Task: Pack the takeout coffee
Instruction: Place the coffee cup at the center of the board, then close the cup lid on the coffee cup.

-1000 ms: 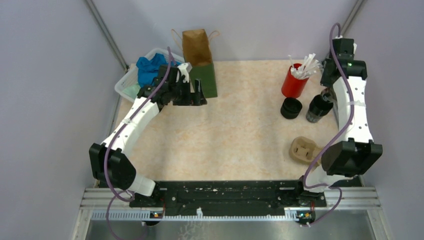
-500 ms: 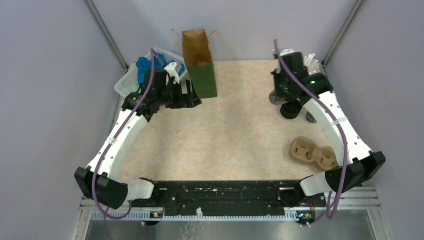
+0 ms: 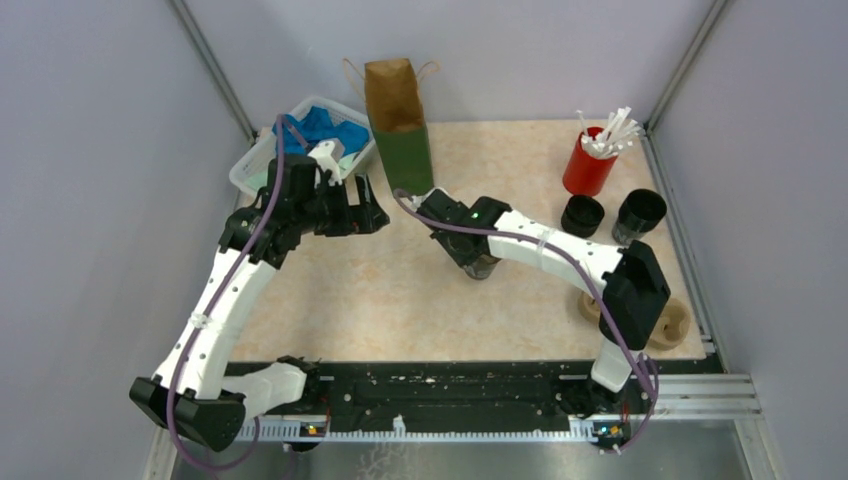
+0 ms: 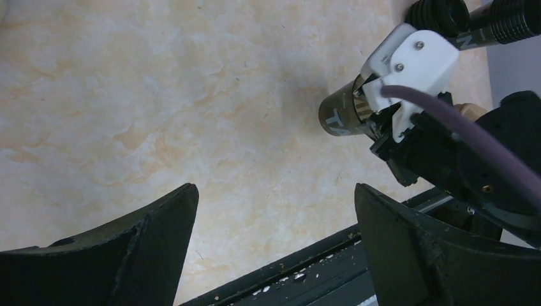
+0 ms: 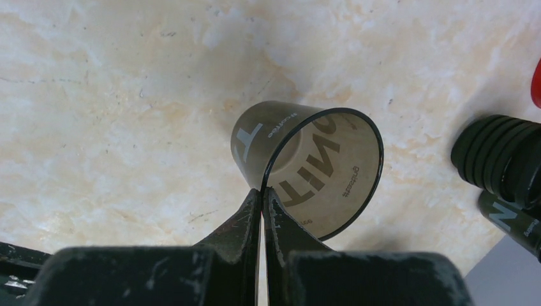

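Presently one cup (image 5: 319, 159) is clamped by the right pincer (image 5: 262, 199), the left pincer (image 4: 271, 191) spread; packing is judged barely begun.

The top view looks steeply down from above and behind the arm bases, far enough to take in the whole bench (image 3: 400, 290). The left wrist view slants across the bench between the left pincer (image 4: 273, 197) fingers. The right wrist view looks down past the right pincer (image 5: 262, 204), close upon the coffee cup (image 5: 306, 166), which all three views share
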Controlling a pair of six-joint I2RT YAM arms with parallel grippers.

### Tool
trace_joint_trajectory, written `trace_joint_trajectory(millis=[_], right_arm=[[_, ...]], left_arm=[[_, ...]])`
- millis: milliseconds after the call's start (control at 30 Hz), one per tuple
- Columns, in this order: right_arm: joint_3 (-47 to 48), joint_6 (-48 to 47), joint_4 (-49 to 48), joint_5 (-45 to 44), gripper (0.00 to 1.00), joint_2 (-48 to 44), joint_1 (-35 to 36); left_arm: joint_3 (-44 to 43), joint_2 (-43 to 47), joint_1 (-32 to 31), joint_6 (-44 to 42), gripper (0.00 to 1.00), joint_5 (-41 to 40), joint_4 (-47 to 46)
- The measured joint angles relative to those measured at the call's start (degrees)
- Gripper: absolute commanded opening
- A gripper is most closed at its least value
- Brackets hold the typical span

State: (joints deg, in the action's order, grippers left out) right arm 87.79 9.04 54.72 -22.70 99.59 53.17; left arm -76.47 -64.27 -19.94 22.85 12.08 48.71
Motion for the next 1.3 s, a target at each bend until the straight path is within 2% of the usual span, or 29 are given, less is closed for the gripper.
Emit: trace_joint_trajectory(millis=[233,500,700,800,967,1033,1133,1300], right_arm=[[-1.6,0.2,-1.4,-0.9,0.01,2.0,1.9],[-1.5,0.7,-0.9,0.0,0.39,2.6,2.6],[2.8,1.9,2.0,3.6,0.46,1.9,0.3],[3.0,2.6,1.0,8.0,0.52,-1.7,-7.5],[1.7,2.3,-2.7,11.7,0.59,-6.5,-28.5],[1.4,1.4,-3.3,12.3,0.6,-6.1,-34.6],[1.4,-0.5,-3.8,13.3,0.61,-4.0,-40.3],[1.5,-3.5,-5.0,15.3,0.61,2.5,-45.6]], left_arm=[[0.0,-0.4,0.0,0.0,0.98,0.1,1.0],[0.0,-3.3,0.0,-0.7,0.98,0.6,1.1],[-0.4,-3.8,0.0,-1.4,0.98,0.5,1.4],[-0.5,-3.8,0.0,-1.7,0.98,0.5,1.4],[-0.5,-3.8,0.0,-1.9,0.98,0.6,1.5],[-0.5,-4.2,0.0,-1.9,0.98,0.9,1.4],[-0.5,-5.5,0.0,-2.0,0.98,1.2,1.4],[-0.5,-7.6,0.0,-2.0,0.98,1.7,1.1]])
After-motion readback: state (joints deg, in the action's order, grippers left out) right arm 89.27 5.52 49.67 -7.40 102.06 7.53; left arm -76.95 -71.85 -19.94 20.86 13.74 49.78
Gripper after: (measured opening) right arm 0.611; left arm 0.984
